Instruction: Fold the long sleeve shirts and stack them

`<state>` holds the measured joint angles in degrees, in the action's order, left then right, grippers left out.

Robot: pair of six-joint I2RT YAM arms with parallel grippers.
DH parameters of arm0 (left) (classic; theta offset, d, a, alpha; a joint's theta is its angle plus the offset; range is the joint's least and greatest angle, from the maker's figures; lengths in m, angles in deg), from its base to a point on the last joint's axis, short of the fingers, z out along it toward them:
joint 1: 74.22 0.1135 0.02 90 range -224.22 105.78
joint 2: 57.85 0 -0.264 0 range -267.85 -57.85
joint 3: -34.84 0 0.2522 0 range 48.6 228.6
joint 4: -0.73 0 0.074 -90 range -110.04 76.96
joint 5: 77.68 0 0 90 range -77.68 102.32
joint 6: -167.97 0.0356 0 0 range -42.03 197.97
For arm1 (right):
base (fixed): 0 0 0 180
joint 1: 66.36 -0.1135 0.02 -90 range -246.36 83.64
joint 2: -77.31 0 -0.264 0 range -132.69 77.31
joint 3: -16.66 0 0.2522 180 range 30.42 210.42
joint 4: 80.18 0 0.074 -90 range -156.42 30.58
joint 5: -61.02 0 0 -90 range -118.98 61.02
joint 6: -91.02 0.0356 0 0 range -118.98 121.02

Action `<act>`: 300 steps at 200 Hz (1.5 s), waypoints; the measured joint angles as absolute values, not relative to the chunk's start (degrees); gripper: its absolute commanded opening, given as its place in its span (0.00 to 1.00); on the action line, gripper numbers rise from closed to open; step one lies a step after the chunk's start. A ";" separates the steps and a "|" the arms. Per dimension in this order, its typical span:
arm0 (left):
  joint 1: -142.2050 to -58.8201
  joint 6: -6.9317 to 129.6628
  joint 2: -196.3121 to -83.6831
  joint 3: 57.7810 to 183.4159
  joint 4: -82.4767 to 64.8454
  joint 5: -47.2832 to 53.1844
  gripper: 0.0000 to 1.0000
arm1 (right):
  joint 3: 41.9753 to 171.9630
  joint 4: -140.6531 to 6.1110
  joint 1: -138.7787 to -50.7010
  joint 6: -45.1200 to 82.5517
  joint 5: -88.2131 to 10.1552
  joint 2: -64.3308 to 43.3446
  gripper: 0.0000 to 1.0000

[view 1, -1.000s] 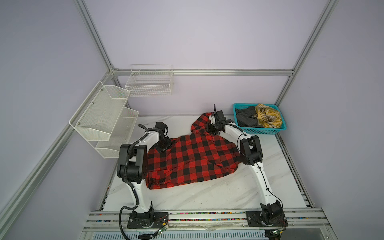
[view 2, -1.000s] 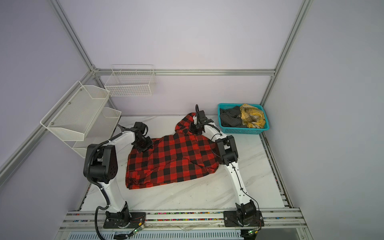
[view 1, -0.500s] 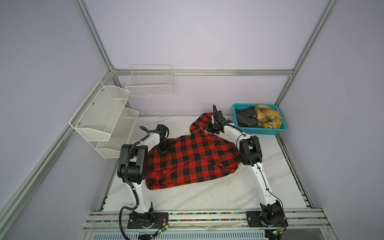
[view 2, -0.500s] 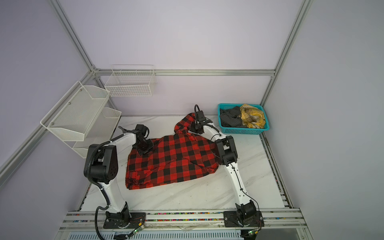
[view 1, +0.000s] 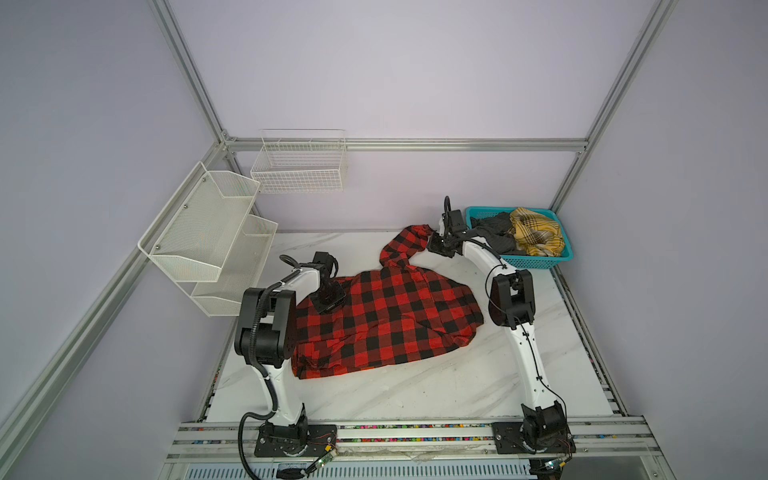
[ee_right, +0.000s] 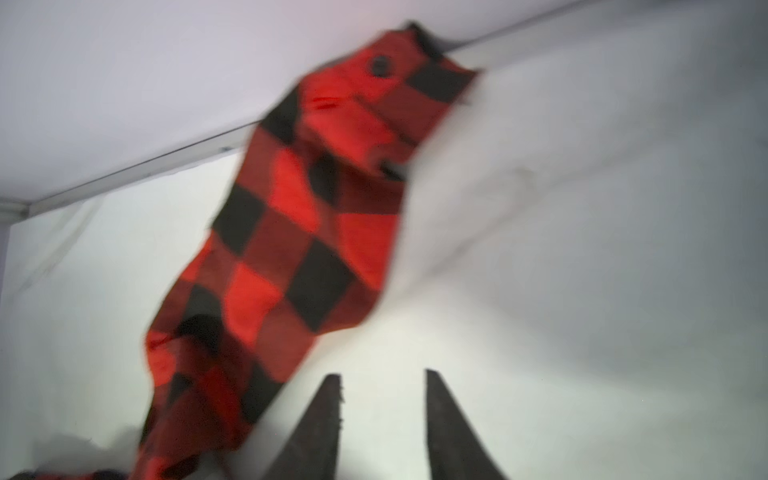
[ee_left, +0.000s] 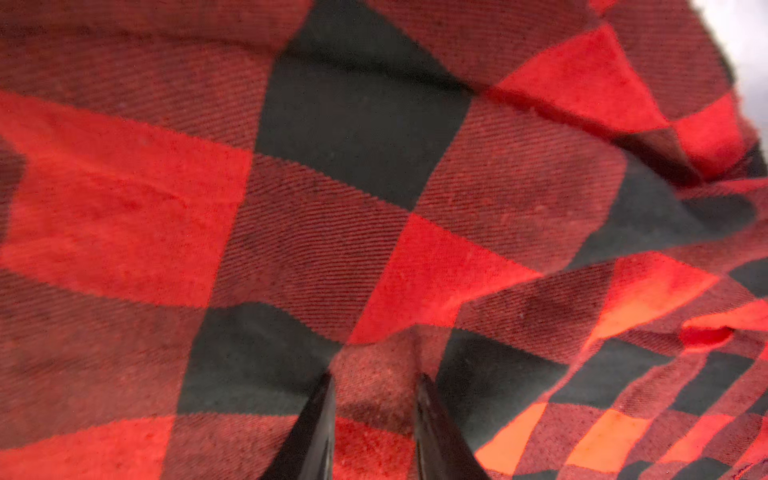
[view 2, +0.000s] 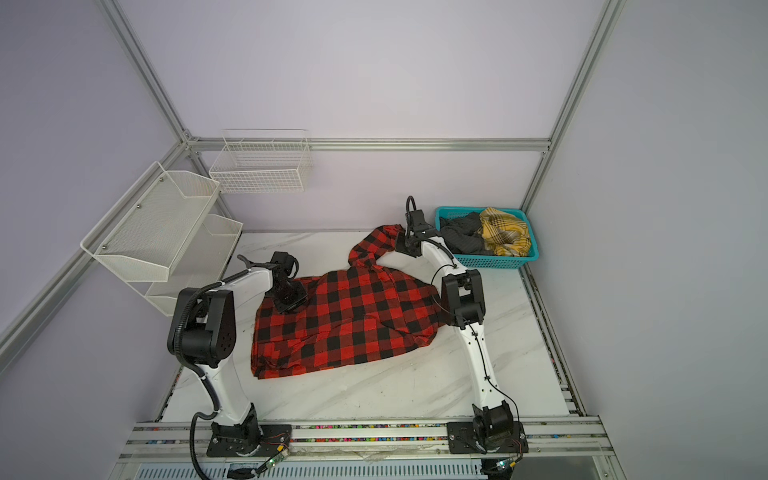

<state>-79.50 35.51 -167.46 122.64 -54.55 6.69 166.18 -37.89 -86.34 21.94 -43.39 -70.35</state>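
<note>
Your shirt (view 1: 386, 316) lies rumpled on the white table (view 1: 415, 395). It is a red-and-black check flannel, its body spread wide between the two arms, with creases along the front hem. One sleeve (view 1: 405, 245) snakes back toward the teal basket (view 1: 536, 259), and a dark button shows at its cuff. Your left gripper (ee_left: 376, 376) is part open over the shirt's upper-left part, pinching nothing. Your right gripper (ee_right: 380, 374) has its fingers apart, holding nothing, just beside the sleeve's end.

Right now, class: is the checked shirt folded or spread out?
Spread out, not folded: the shirt lies mostly flat on the table, one sleeve stretched toward the basket.
</note>
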 measured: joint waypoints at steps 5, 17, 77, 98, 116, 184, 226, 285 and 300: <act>-79.50 35.51 -167.46 122.64 -54.55 6.63 0.32 | 166.64 -38.45 -87.20 21.46 -43.94 -70.35 0.53; -79.50 35.51 -167.46 122.64 -54.55 6.54 0.32 | 166.71 -40.49 -89.10 21.29 -44.99 -70.35 0.54; -79.50 35.54 -167.46 122.64 -54.55 6.54 0.32 | 168.28 -46.76 -90.48 24.65 -48.72 -77.08 0.47; -79.50 35.54 -167.46 122.64 -54.55 6.54 0.32 | 174.70 -46.06 -89.54 25.31 -45.03 -81.60 0.48; -79.50 35.58 -167.46 122.64 -54.57 6.56 0.32 | 176.04 -44.31 -88.27 26.25 -41.21 -81.78 0.52; -79.50 35.71 -167.46 122.64 -54.82 6.56 0.33 | 182.64 -40.38 -78.24 27.30 -37.95 -83.61 0.56; -79.48 35.76 -167.46 122.84 -55.38 6.48 0.34 | 170.73 -40.97 -79.48 25.92 -40.00 -75.94 0.55; -79.48 35.80 -167.46 122.84 -55.78 5.82 0.38 | 145.74 -42.70 -87.20 22.08 -38.19 -55.96 0.49; -79.48 35.73 -167.46 122.84 -55.69 5.29 0.41 | 140.37 -43.46 -87.90 21.94 -37.84 -53.34 0.46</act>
<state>-79.48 35.73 -167.46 122.84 -55.69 5.29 140.37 -43.46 -87.90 21.94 -37.84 -53.34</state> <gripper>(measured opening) 0.387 0.482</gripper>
